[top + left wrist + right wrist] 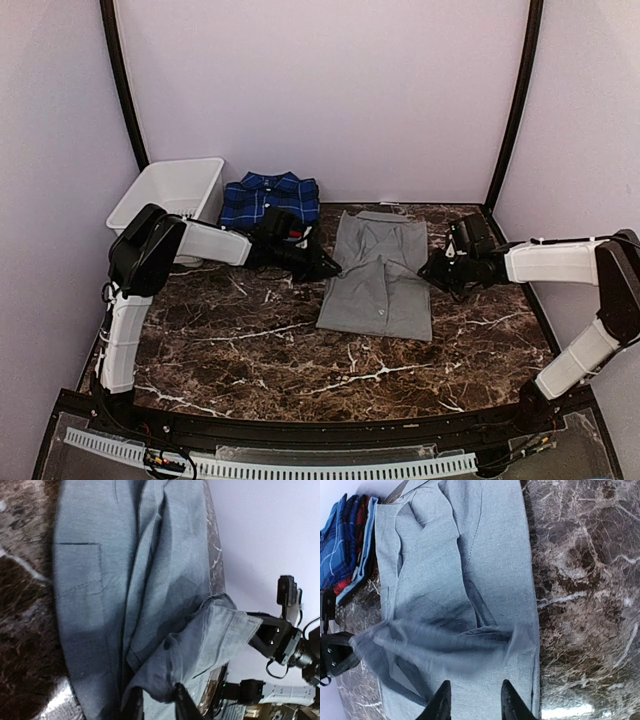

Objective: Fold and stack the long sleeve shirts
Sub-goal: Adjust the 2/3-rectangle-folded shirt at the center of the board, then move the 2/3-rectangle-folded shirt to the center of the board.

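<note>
The light grey long sleeve shirt (378,280) lies partly folded in the middle of the marble table (250,350), collar toward the back wall. My left gripper (328,268) is at its left edge; in the left wrist view a raised fold of the grey shirt (200,640) sits between the narrowly parted fingers of that gripper (157,707). My right gripper (432,272) is at the shirt's right edge. In the right wrist view its fingers (474,700) stand open above the grey shirt (485,555), and a blurred flap lies just beyond them. The dark blue plaid shirt (268,198) lies folded at the back.
A white plastic basket (170,192) stands at the back left, beside the plaid shirt. Red and light cloth edges (350,575) show under the plaid shirt. Dark frame posts (125,90) rise at both back corners.
</note>
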Controlling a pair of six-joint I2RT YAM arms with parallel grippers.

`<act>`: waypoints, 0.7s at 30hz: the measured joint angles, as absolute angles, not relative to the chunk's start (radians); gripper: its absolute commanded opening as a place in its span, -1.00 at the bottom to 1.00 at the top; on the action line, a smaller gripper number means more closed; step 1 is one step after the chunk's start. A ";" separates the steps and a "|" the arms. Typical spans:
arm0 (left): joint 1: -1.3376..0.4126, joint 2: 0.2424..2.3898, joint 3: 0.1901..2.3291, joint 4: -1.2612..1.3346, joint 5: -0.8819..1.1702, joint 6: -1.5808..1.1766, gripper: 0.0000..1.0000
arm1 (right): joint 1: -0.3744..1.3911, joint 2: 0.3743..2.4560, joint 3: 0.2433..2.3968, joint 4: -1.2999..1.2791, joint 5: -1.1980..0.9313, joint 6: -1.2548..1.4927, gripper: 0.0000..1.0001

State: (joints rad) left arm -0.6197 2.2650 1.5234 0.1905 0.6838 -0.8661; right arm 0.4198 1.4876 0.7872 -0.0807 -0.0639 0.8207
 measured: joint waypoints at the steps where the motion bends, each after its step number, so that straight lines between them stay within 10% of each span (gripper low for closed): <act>1: -0.619 2.265 1.525 0.188 0.676 -0.864 -0.29 | 0.417 1.493 0.795 -0.090 -0.062 0.818 -0.12; 8: -0.609 2.272 1.584 0.157 0.625 -0.842 -0.05 | 0.412 1.512 0.906 -0.178 -0.051 0.732 0.02; 21: -0.596 2.270 1.614 0.085 0.560 -0.774 -0.37 | 0.490 1.569 0.945 -0.181 -0.108 0.645 -0.40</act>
State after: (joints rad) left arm -0.5961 2.2700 1.6138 0.0849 0.5602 -0.7742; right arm 0.4904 1.5692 0.9447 -0.1810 -0.1081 0.6449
